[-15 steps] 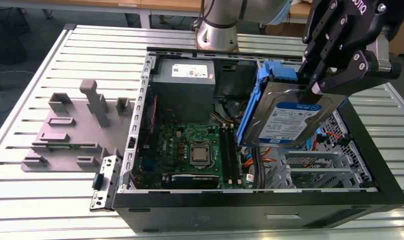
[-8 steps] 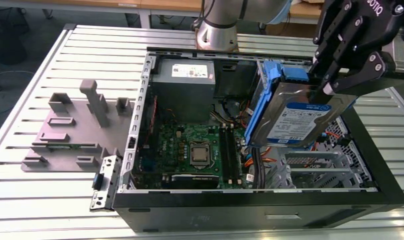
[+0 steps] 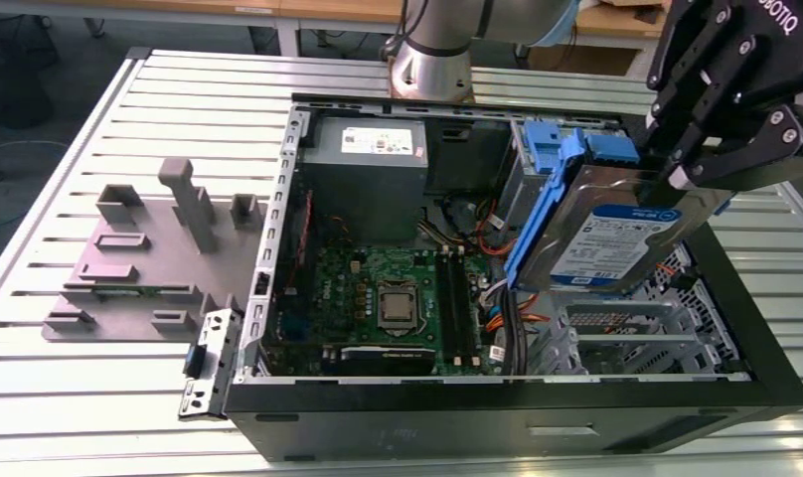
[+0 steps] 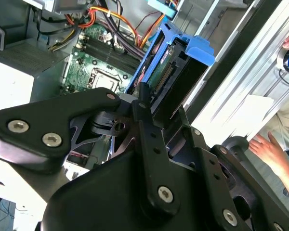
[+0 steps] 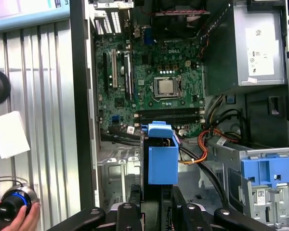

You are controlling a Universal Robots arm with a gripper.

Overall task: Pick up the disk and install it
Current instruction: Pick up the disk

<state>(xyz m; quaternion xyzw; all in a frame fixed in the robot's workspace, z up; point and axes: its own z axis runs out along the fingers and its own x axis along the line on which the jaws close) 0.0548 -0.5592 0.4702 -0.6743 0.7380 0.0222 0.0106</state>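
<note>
Widest of all, one slatted table [image 3: 96,109] of pale metal, with wooden desks [image 3: 335,10] behind and dark floor [image 3: 57,60] at the exterior view's left. On the table, one black computer case [image 3: 508,422], lying open. Behind the case, one silver arm [image 3: 435,45]. At the exterior view's left of the case, one grey fixture plate [image 3: 136,268] with several uprights. Inside the case: one grey power supply [image 3: 365,174] with white sticker, one green motherboard [image 3: 375,288], one metal drive cage [image 3: 640,338]. One black gripper [image 3: 676,181], jaws clamped on the upper end of the disk [image 3: 627,243]. One disk only, silver with white-and-blue label and blue rail, held tilted in the air over the drive cage, at the exterior view's right part of the case; touching the cage or not, impossible to tell. In the bay beside, one more blue carrier [image 5: 267,171], seen in the first wrist view. On the table next to the case, one white paper [image 5: 9,134] and one hand [image 5: 19,225] resting on a round black knob [image 5: 14,204].
</note>
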